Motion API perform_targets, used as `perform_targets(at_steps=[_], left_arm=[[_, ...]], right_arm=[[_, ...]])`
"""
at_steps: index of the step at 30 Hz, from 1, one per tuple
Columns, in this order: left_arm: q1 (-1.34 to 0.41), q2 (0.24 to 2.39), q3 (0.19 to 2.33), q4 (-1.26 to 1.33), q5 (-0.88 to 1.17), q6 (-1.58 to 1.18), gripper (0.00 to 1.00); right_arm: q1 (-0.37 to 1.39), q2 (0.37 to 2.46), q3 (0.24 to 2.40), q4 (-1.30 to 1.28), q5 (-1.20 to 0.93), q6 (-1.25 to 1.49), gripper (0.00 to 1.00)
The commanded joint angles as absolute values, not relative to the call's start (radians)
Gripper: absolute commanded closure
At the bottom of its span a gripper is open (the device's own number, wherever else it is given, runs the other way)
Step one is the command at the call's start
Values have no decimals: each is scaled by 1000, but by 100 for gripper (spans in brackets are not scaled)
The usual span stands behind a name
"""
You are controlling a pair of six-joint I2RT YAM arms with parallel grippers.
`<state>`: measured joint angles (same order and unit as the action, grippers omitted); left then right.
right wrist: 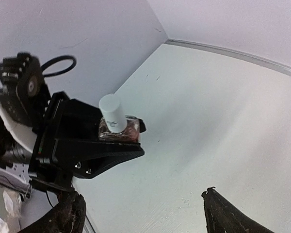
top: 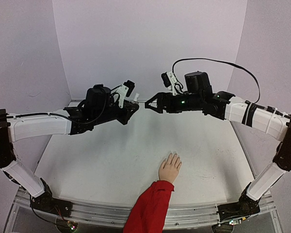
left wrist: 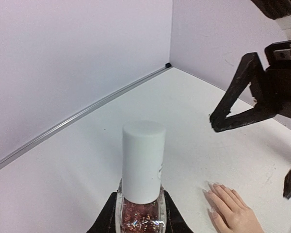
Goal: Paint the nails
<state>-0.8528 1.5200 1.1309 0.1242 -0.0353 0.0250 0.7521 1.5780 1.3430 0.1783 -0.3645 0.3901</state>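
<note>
My left gripper [left wrist: 139, 200] is shut on a small glass bottle [left wrist: 140, 213] of pinkish glittery polish with a tall white cap [left wrist: 143, 165], held upright above the table. In the top view the left gripper [top: 132, 108] and my right gripper [top: 149, 105] face each other, a small gap apart. The right gripper [right wrist: 143, 213] stands open with nothing between its fingers; the bottle [right wrist: 117, 122] sits a little ahead of it. The mannequin hand [top: 169, 168] lies flat, palm down, with a red sleeve [top: 150, 206]. Its nails [left wrist: 209, 185] point toward the back wall.
The white table [top: 111, 160] is walled by pale panels at the back and both sides. A metal rail [top: 136, 213] runs along its near edge between the arm bases. A black cable [top: 223, 63] arcs over the right arm.
</note>
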Motion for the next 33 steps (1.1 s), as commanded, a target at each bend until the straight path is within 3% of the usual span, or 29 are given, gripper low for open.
perform_targets(at_steps=[1,10,20,28,30,33], left_arm=[[-873,1540,1164,189,-205,20,100],[-891,1573,1183,189,-199,12,100],[-899,1588,1190,189,-172,-17,100],[-900,1598,1192,189,-139,-2,100],[-900,1600,1193,189,-132,-2,100],[-900,1603,1197,189,-128,-2,100]], right_arm=[[763,1582,1418,198,-220,609,16],[799,1669,1481,196,-164,702,23],[806,1699,1497,196,-156,711,38],[809,1764,1563,198,-172,715,38],[811,1780,1578,198,-169,715,43],[812,1804,1599,198,-183,713,58]])
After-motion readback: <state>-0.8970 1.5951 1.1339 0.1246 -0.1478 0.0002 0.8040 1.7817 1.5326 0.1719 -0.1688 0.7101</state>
